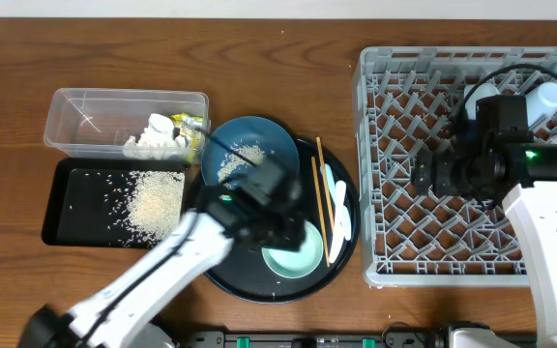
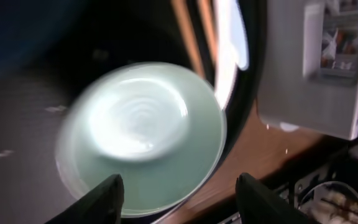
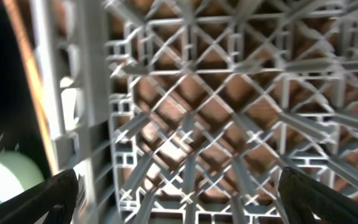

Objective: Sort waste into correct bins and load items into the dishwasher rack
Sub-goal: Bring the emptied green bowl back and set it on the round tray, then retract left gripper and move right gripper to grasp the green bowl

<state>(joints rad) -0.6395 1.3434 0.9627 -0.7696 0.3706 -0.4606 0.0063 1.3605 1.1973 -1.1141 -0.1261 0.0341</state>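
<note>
My left gripper (image 1: 288, 232) (image 2: 179, 194) hangs open just over the small light-blue bowl (image 1: 294, 258) (image 2: 145, 134), which sits empty on the round black tray (image 1: 348, 227); nothing lies between the fingers. The dark-blue bowl (image 1: 249, 150) holds some rice. Chopsticks (image 1: 319, 193) and a white spoon (image 1: 337, 208) lie on the tray's right side. The clear tub (image 1: 95, 106) holds napkins (image 1: 153, 142) and a yellow-green wrapper (image 1: 190, 130). Rice (image 1: 155, 198) lies in the black rectangular tray (image 1: 75, 213). My right gripper (image 1: 420, 174) (image 3: 179, 199) is wide open above the grey rack (image 1: 395, 242) (image 3: 216, 124).
Two pale cups (image 1: 549, 97) stand in the rack's back right corner. The rack's left wall stands right next to the round tray. The light-blue bowl (image 3: 5, 177) shows at the left edge of the right wrist view.
</note>
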